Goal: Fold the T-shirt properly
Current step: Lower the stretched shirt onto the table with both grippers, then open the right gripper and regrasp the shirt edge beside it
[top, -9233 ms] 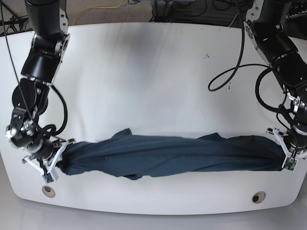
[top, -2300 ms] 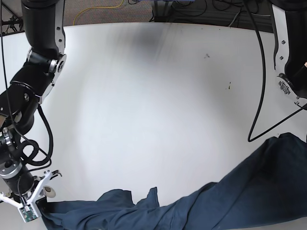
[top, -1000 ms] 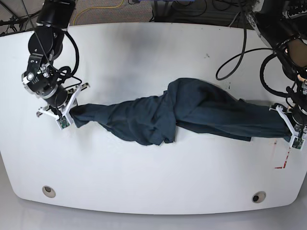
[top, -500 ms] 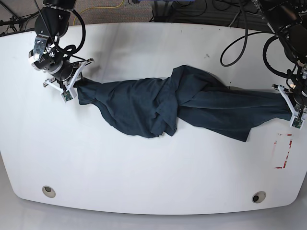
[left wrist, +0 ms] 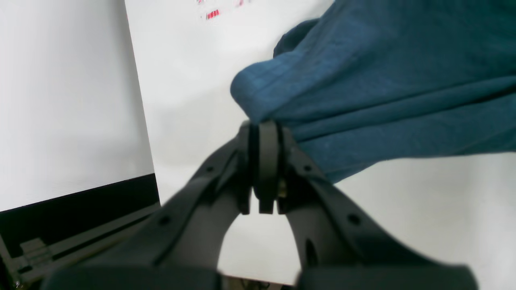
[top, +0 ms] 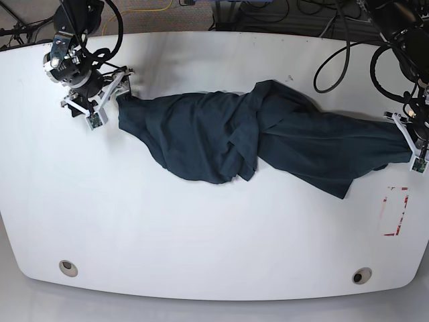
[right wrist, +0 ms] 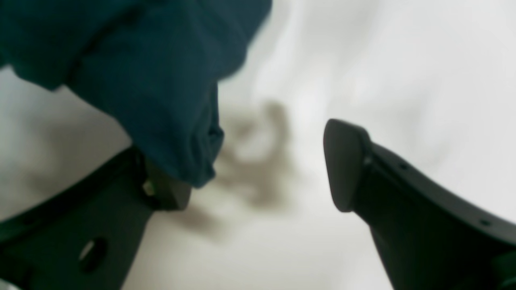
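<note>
The white table [top: 201, 228] is carrying the T-shirt [top: 255, 137], which is lying bunched and twisted across its upper half, stretching from the far left corner region to the right edge. 2 round holes are sitting near the front edge, the left hole [top: 67, 267] and the right hole [top: 360, 276], and a small red mark [top: 394, 211] is showing on the table just below the shirt's right end. Black cables [top: 335, 60] are looping down from the arm at the upper right, and nothing is lying on the cloth itself.

The left gripper [left wrist: 264, 133] is pinching a fold of the shirt's edge, its jaws pressed together with cloth between them. The right gripper [right wrist: 266, 161] is standing with its jaws wide apart; a hem of the shirt is draping over one finger [right wrist: 161, 189], and I cannot tell whether that finger is still catching it.

Compared with 0.5 s ago, the shirt is lying further up and spread a little wider, and the right gripper in the base view [top: 100, 100] is sitting higher and closer to the table's corner. Earlier the cloth was a tighter, rope-like twist.
</note>
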### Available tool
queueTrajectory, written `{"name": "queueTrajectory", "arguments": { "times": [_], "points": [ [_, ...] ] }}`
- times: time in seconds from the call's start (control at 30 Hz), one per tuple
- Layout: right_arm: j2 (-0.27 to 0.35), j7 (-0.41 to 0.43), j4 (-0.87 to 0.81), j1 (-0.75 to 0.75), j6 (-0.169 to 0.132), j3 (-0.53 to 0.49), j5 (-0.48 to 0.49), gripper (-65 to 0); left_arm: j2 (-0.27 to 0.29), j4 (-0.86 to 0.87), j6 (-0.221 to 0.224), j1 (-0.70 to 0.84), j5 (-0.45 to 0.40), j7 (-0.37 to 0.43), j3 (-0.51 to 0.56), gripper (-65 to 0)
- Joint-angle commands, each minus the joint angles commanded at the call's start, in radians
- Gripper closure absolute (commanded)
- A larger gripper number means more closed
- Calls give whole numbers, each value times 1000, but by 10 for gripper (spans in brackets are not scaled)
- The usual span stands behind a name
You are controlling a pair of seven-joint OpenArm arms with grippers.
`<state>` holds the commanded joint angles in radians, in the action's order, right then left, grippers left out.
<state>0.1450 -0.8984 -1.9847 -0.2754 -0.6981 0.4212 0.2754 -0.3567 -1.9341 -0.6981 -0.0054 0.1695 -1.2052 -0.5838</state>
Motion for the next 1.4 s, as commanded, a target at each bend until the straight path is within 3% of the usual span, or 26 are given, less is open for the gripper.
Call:
{"name": "queueTrajectory", "arguments": {
  "times": [0.23,0.7,0.8,1.0,1.23,1.4],
  "points": [
    [-17,-9,2,84,0,-20,-11,-476,2,0,0,-2,0,0,0,0],
    [-23,-66,178,341,0,-32,-120,-476,3,-2,0,-3,0,0,2,0],
    [-12,-117,213,384,0,-54,-121,-474,5,-2,0,-2,0,0,3,0],
    [17,-201,153,313,0,-52,-114,-474,0,-2,0,-2,0,0,0,0],
    [9,-203,43,178,0,-57,-112,-474,0,-2,0,-8,0,0,3,0],
    [-34,-204,17,100,0,-57,-112,-474,2,-2,0,-8,0,0,2,0]
  ]
}}
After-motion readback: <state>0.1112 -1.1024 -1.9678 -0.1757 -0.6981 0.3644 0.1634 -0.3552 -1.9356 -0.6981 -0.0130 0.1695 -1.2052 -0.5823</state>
